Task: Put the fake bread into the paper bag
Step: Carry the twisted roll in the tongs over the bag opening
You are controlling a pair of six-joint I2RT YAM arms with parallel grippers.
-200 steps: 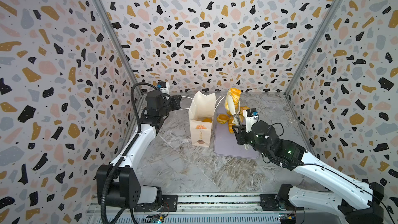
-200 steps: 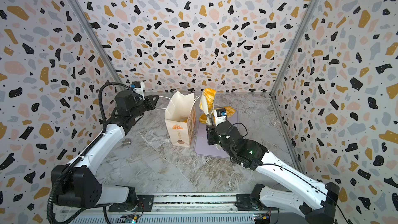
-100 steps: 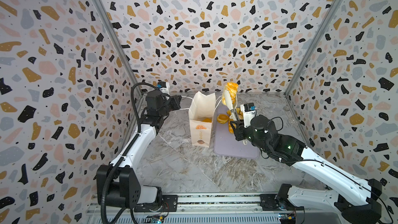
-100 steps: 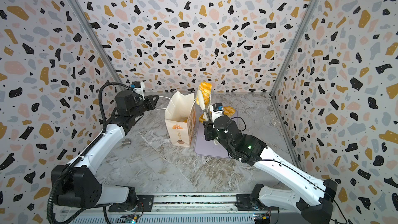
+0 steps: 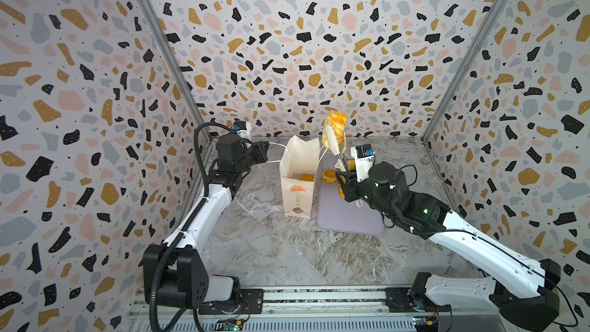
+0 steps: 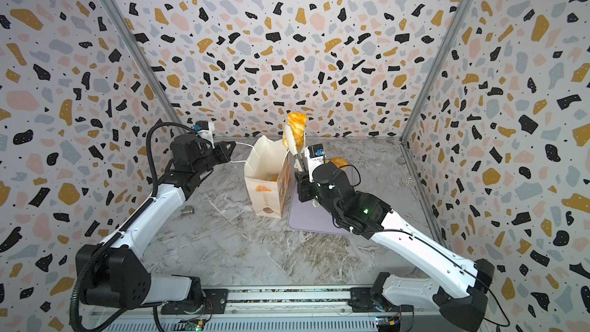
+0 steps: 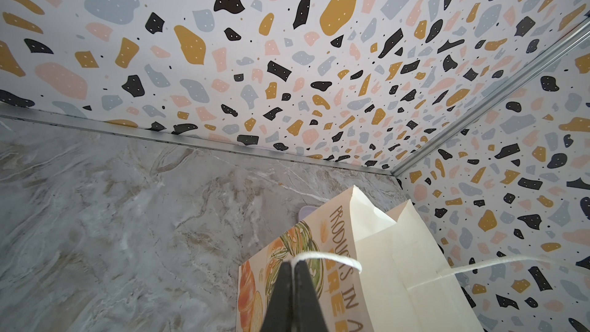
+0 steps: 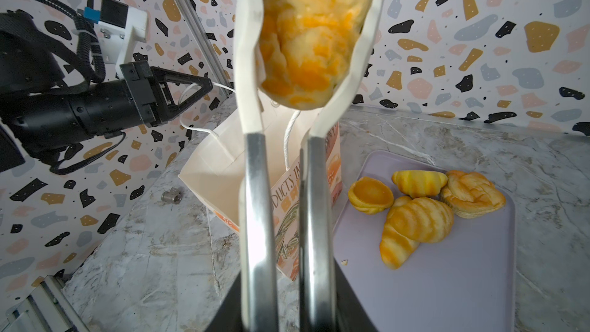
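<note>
The right gripper (image 5: pixel 347 183) grips the tongs (image 5: pixel 334 143), whose white tips are clenched on a pastry (image 5: pixel 336 124) raised above the right rim of the open bag (image 5: pixel 298 194), which stands around the worktop's (image 5: pixel 271 250) middle beside the tray (image 5: pixel 349 220) of breads (image 8: pixel 424 212), its handle (image 7: pixel 329 257) pinched by the left gripper (image 7: pixel 292 265).

High frontal top views, close wrist views share paper bag (image 5: pixel 298 186).

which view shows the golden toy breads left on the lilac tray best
The right wrist view: several golden toy breads lie unobstructed on the flat lilac tray. In both top views the right arm hides most. The left wrist view shows none.
</note>
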